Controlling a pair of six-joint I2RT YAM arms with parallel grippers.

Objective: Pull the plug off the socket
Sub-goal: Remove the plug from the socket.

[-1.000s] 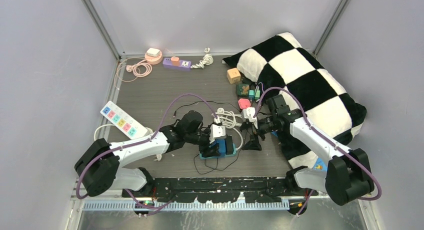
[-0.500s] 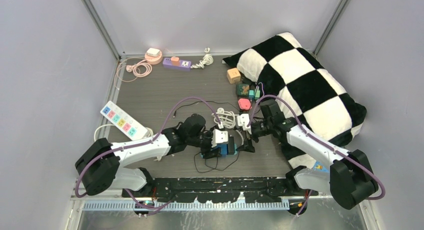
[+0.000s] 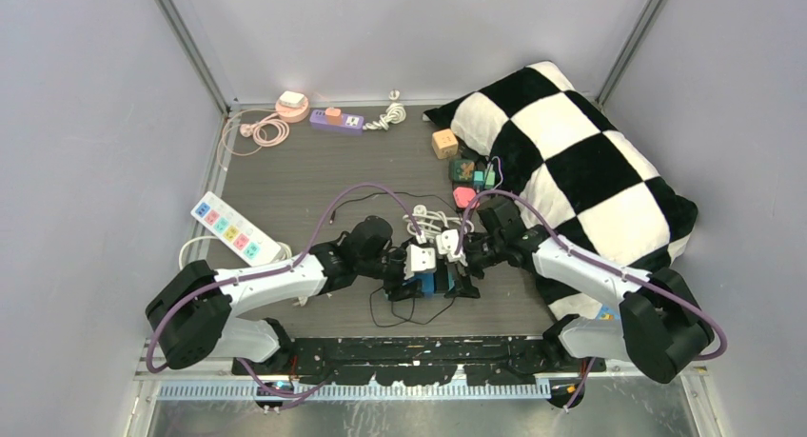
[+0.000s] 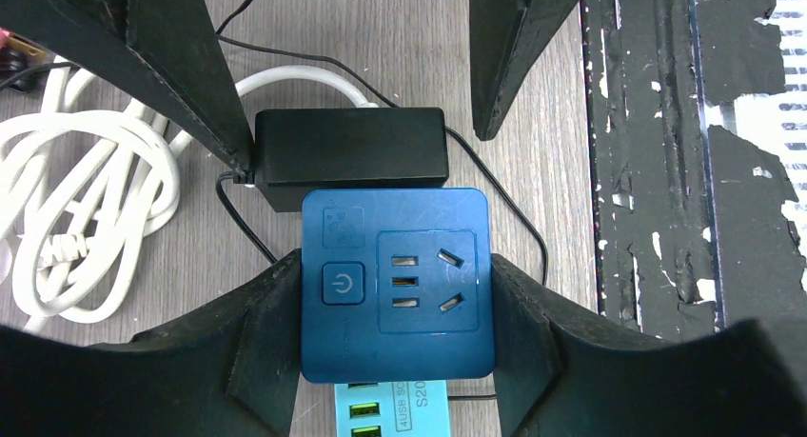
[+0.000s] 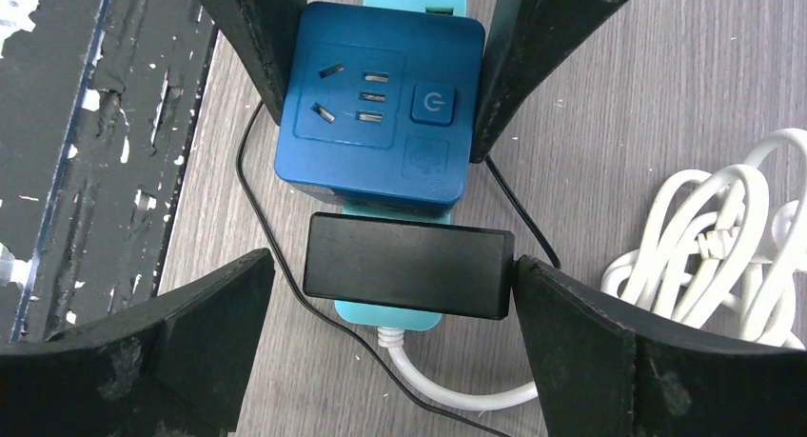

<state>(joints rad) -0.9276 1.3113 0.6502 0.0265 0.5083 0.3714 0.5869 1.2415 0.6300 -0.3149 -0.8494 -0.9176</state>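
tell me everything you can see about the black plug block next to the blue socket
The black plug is a matte, plastic-looking rectangular block lying lengthwise against one side of the blue socket cube, apparently plugged in. A thin black cord runs by one end. The right arm's open fingers bracket its ends, one touching it, the other just apart.

The left arm (image 3: 266, 283) and right arm (image 3: 582, 268) look alike: smooth white shells on the long links, rounded black housings at every joint, and a bulky black shoulder. A purple cable (image 3: 364, 184) loops loosely along each one. The fingers (image 4: 219, 361) are matt black wedges with broad, slightly rough faces. A small white block (image 3: 419, 259) near each wrist may be a camera housing.
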